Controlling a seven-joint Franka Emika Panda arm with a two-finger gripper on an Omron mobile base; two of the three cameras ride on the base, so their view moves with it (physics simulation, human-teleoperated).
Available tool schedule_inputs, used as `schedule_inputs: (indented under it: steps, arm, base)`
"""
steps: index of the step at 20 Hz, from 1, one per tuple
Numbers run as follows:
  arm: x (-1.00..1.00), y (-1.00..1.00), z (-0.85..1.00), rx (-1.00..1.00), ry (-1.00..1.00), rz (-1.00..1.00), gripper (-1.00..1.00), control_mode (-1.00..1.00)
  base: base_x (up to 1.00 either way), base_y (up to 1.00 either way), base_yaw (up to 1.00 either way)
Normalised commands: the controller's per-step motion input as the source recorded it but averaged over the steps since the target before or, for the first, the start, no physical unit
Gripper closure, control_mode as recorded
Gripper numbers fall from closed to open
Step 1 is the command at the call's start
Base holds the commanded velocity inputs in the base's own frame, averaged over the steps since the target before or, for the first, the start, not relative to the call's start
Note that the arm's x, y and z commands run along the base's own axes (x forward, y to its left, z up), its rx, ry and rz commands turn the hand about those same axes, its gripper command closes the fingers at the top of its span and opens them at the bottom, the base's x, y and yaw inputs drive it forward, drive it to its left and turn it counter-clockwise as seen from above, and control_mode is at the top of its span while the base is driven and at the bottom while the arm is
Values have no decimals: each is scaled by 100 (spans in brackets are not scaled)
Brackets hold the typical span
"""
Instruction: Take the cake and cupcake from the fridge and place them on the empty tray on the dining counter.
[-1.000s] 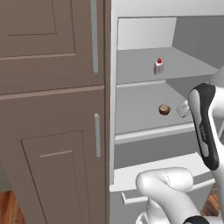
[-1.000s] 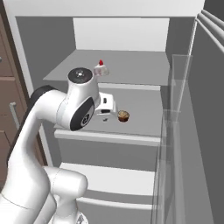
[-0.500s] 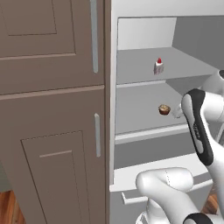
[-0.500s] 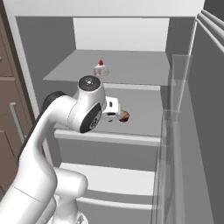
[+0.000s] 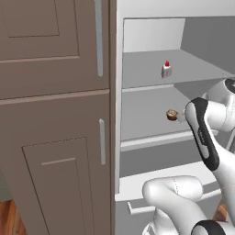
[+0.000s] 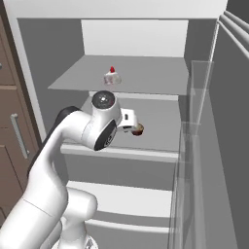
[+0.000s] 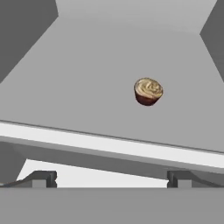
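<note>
The fridge (image 6: pixel 58 78) stands open in front of me. On its upper shelf rests the cake (image 6: pixel 112 77), a white wedge with a red cherry, also in the left base view (image 5: pixel 167 69). One shelf lower sits the small brown cupcake (image 6: pixel 138 130) (image 5: pixel 172 114). My gripper (image 7: pixel 111 178) is open with nothing between its fingers, held at the front of the middle shelf. In the hand view the cupcake (image 7: pixel 148 91) lies a short way ahead of the fingertips and a little right of their middle. The tray and the dining counter are out of view.
Brown wood cabinets (image 5: pixel 55 114) with bar handles stand left of the fridge. The open fridge door with clear bins (image 6: pixel 204 146) runs along the right. The white front lip of the middle shelf (image 7: pixel 109 144) crosses just ahead of the fingertips.
My arm has reached further into the fridge, carrying the hand closer to the cupcake. The jaws have stayed open. Cake and cupcake have not moved.
</note>
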Motion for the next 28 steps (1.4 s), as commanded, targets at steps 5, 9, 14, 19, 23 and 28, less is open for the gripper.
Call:
schedule_inputs:
  steps: [5,9,14,19,23,28]
  arm:
    - [23,-20,0,2,1,0,-100,-100]
    - [21,-21,0,4,3,0,-100,-100]
    - [30,-14,-5,3,1,0,-100,-100]
    - [17,-4,-20,0,-1,0,-100,-100]
    - [0,0,-18,0,-3,0,-100,-100]
    - [1,0,-11,0,-1,0,-100,-100]
  base:
    - [0,0,0]
    - [0,0,0]
    - [0,0,0]
    - [0,0,0]
    - [0,0,0]
    - [0,0,0]
